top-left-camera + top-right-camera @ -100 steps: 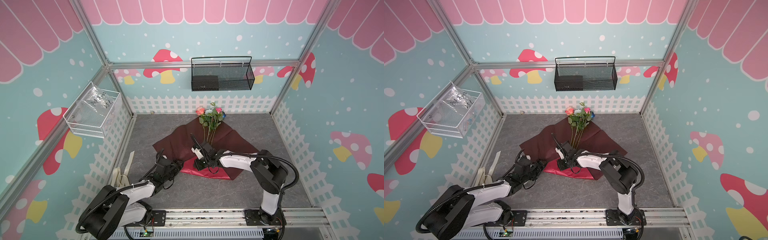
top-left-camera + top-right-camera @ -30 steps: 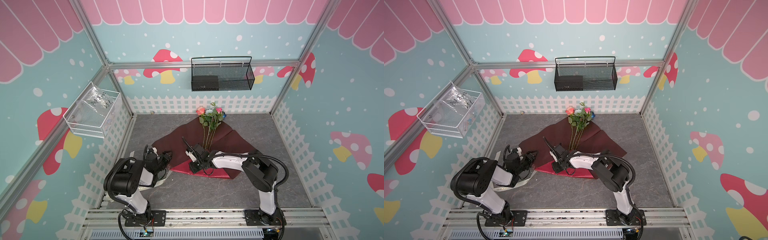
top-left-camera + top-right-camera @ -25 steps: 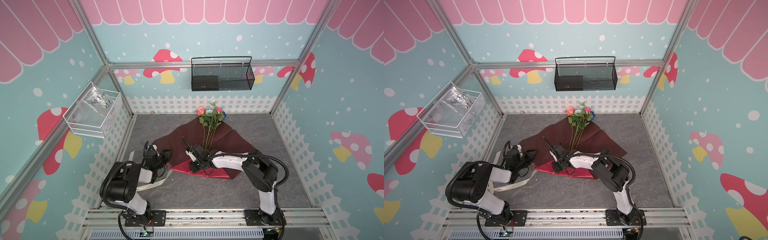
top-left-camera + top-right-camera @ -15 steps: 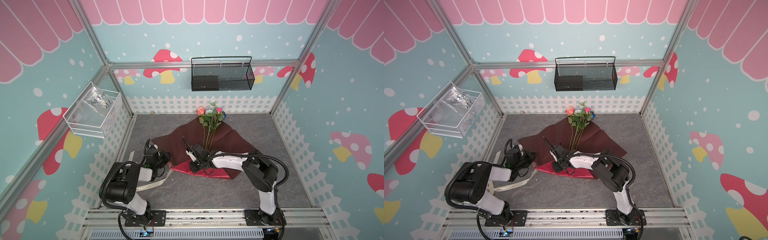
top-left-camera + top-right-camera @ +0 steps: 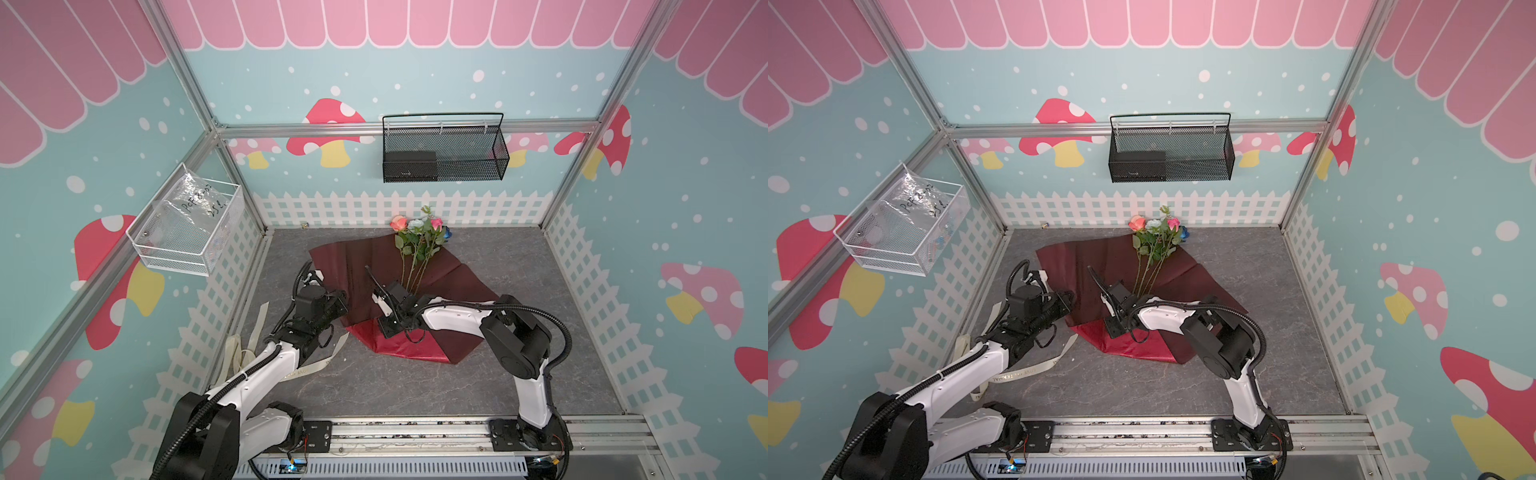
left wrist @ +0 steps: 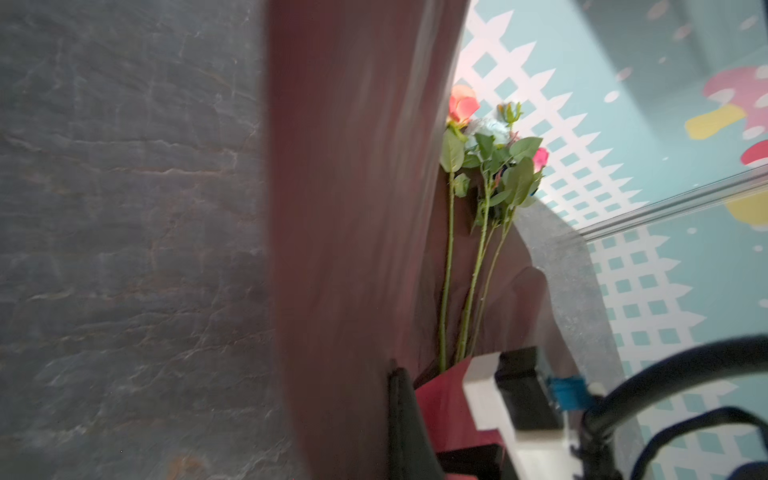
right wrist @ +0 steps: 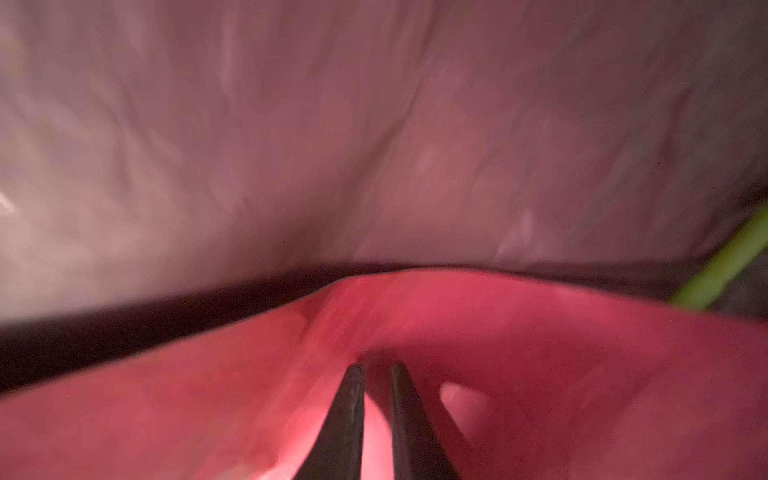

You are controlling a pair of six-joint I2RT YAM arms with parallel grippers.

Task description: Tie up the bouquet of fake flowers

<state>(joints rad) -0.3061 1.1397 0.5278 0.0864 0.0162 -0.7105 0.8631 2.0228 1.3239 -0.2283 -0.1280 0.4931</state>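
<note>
The bouquet of fake flowers (image 5: 419,237) (image 5: 1156,237) lies on dark red wrapping paper (image 5: 361,266) (image 5: 1092,266), heads toward the back fence. A front flap of the paper shows its shiny red side (image 5: 399,345). My left gripper (image 5: 341,301) (image 5: 1069,303) is shut on the paper's left edge. In the left wrist view that sheet (image 6: 353,208) rises in front of one dark finger (image 6: 405,415), with the flowers (image 6: 486,158) behind. My right gripper (image 5: 390,327) (image 5: 1113,328) (image 7: 376,368) pinches a fold of the red flap (image 7: 540,374) near the stem ends (image 7: 727,266).
A cream lettered ribbon (image 5: 316,365) (image 5: 1034,370) trails on the grey floor under my left arm, with loops by the left fence (image 5: 237,353). A black wire basket (image 5: 442,153) hangs on the back wall, a white one (image 5: 187,228) on the left wall.
My left gripper has moved a little back and left with the paper's left edge. The right arm has barely moved.
</note>
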